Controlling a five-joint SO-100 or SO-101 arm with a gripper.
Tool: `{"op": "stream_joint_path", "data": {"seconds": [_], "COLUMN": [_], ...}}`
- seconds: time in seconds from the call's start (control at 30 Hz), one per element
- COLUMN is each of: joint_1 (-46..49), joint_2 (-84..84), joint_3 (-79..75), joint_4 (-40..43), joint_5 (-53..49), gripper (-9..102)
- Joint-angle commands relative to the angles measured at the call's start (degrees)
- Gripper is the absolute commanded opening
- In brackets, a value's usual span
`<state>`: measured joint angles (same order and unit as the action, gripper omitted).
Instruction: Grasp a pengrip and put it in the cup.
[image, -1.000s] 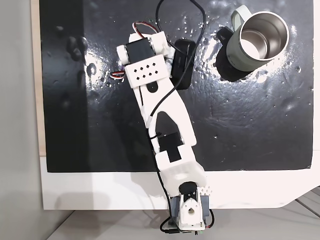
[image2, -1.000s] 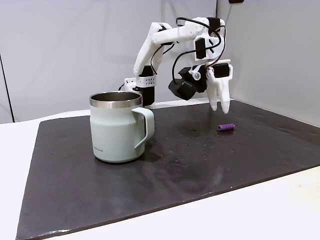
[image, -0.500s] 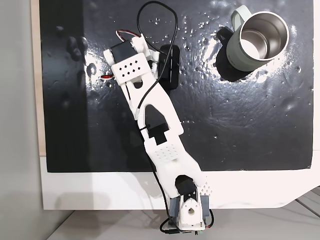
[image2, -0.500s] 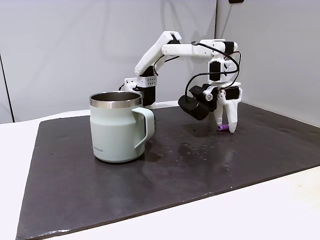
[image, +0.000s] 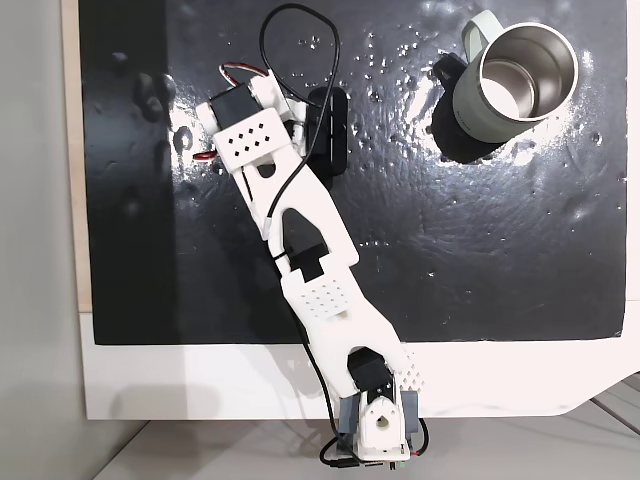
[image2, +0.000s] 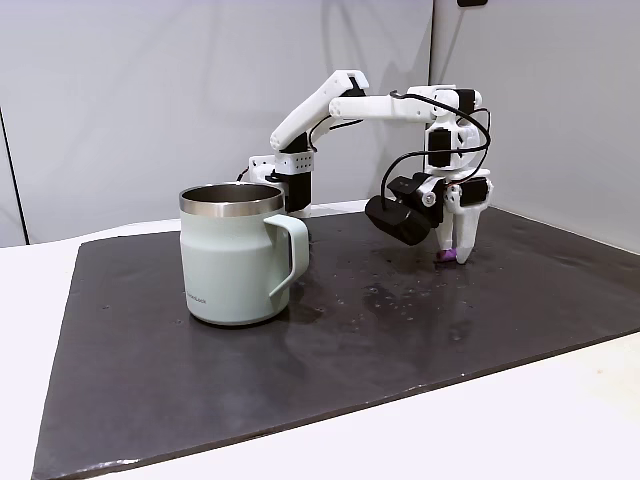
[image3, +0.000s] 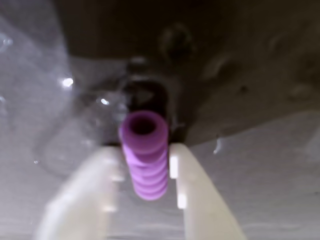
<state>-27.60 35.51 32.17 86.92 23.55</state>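
Arm (image: 310, 250): white printed plastic links, two with dotted hole grids. Black motors at the joints, black camera block (image2: 397, 217) by the wrist. Thin black cable (image: 300, 60) loops overhead; red-white wires (image: 236, 70) near it. Gripper (image3: 145, 165): pale cream fingers (image3: 192, 195).

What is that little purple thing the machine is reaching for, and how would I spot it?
Start at the dark mat and follow the white arm down to its pincer. Between its two pale fingers lies the pengrip, a short ribbed purple tube with a hollow end. It is the only purple item, far smaller than the sage-green cup.
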Motion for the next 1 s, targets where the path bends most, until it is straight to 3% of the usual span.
{"op": "stream_joint_path", "data": {"seconds": [0.0,0.17,0.63,0.97], "joint_1": [-0.6,0.5,2.0,15.6], "joint_2": [0.3,5.4,41.0,48.5], "joint_3": [-1.8,1.1,6.7,13.4], "joint_4": [0.4,0.8,1.1,7.7], "joint_5": [-1.1,-1.2,-5.9,-6.8], "gripper": [0,0,0,0]}}
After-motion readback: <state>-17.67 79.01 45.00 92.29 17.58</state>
